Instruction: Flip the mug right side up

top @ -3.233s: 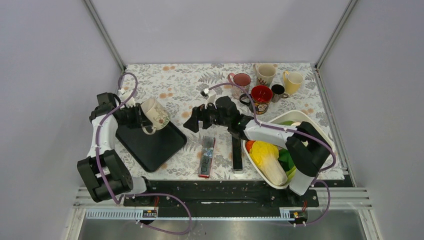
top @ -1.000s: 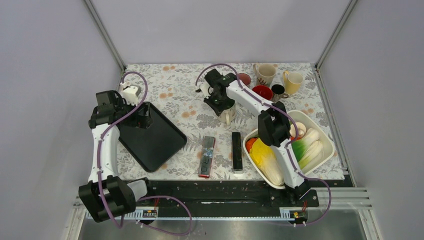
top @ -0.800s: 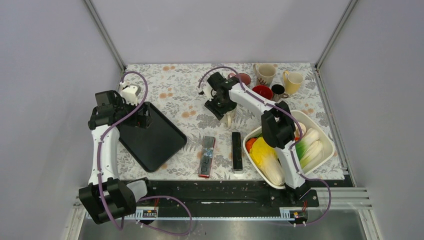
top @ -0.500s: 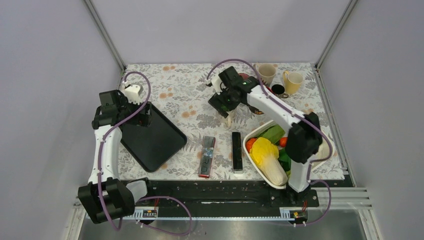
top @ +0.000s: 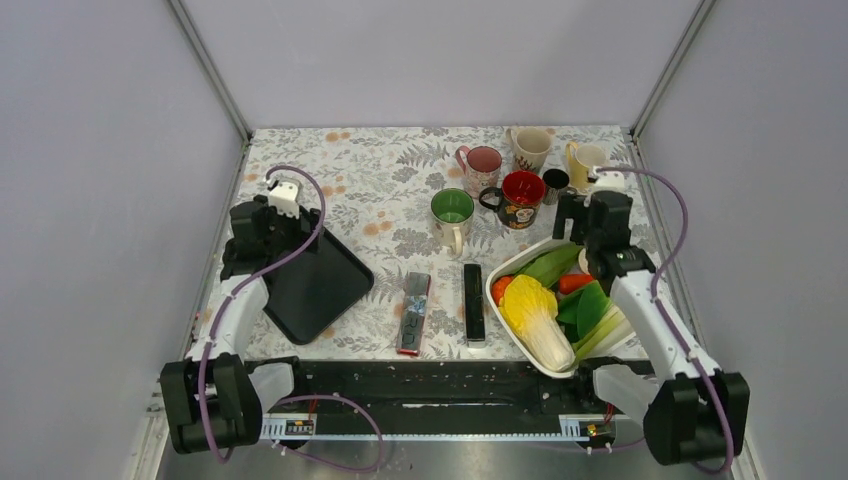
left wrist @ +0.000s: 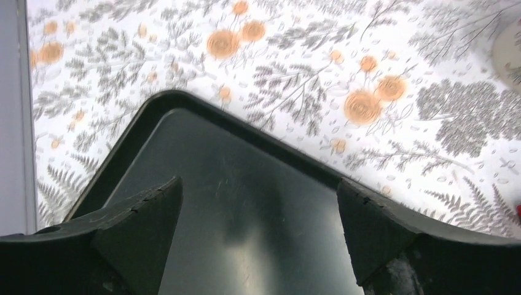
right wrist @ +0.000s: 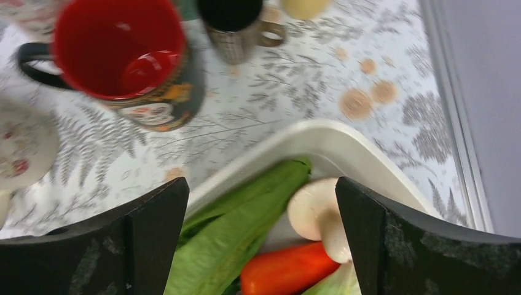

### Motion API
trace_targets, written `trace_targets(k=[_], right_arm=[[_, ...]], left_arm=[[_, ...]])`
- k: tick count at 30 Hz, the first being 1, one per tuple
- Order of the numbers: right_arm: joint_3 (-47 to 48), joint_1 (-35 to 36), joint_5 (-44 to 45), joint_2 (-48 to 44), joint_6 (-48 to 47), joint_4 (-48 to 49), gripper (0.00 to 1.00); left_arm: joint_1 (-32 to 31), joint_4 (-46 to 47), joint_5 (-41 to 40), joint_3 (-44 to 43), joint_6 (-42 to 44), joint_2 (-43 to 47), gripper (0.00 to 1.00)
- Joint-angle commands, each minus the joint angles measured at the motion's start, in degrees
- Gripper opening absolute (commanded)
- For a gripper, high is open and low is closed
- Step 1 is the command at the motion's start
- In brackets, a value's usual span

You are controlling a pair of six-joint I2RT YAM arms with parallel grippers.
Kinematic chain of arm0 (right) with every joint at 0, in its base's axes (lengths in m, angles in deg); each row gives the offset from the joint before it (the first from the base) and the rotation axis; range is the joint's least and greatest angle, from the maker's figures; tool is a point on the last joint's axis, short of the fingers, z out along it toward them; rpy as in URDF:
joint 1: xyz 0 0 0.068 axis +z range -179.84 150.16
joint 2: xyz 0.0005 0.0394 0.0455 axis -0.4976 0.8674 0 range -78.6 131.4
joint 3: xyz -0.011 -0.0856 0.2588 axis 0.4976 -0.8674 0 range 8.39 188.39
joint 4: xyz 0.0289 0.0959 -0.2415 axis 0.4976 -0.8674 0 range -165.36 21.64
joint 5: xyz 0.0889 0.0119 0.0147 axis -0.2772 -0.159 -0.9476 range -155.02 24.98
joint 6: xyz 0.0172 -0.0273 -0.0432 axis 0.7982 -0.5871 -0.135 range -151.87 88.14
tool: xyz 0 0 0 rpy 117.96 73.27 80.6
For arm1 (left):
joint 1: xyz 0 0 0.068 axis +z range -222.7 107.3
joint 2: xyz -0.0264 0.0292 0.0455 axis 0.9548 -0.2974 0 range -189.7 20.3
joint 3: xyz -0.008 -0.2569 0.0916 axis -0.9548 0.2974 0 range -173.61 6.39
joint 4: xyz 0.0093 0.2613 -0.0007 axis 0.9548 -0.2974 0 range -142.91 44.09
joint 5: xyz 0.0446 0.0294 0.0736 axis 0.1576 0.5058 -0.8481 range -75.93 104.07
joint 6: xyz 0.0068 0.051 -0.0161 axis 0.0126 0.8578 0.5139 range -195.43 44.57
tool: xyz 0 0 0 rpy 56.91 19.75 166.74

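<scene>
Surface: floral table.
Left: black tray.
Centre: green-lined mug, upright.
Front: red-grey packet; black bar.
Rear right: red mug; pink mug; cream mug; yellow mug; black cup.
Right: white tub.

A black tray lies under the left gripper. A vegetable tub sits under the right gripper.

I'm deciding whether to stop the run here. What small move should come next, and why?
Probably just park both arms and stop. The green-lined mug stands on its base, mouth up, touched by nothing. The left gripper, jaws open and empty, is over the black tray; the right gripper, also open and empty, is over the rim of the white tub.
</scene>
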State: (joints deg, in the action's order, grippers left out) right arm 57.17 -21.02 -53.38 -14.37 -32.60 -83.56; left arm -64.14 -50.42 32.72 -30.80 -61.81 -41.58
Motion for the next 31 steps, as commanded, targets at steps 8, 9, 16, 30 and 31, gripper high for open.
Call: trace_targets(k=[8,9,16,30,31], right_arm=[[-30.1,-4.0,10.5,-21.8,8.3,32.8,0.99],[-32.2,-4.0,11.3,-23.2,8.3,35.1,0.99],[-39.6,-4.0,13.9,-27.2,7.5,42.3,0.98],[-40.2,-4.0,12.2,-25.7,9.0,43.7,0.99],[-40.1,-4.0,12.1,-25.7,9.0,43.7,0.99]], left_arm=[[-4.0,36.4,-5.2,14.6,-12.5,-1.3,0.99],[-4.1,39.1,-5.9,16.4,-13.2,-1.2,0.99],[-4.3,56.2,-8.1,26.4,-19.0,-0.8,0.99],[-4.3,56.8,-11.9,26.6,-18.9,-1.7,0.99],[-4.3,56.9,-11.9,26.6,-19.0,-1.6,0.99]])
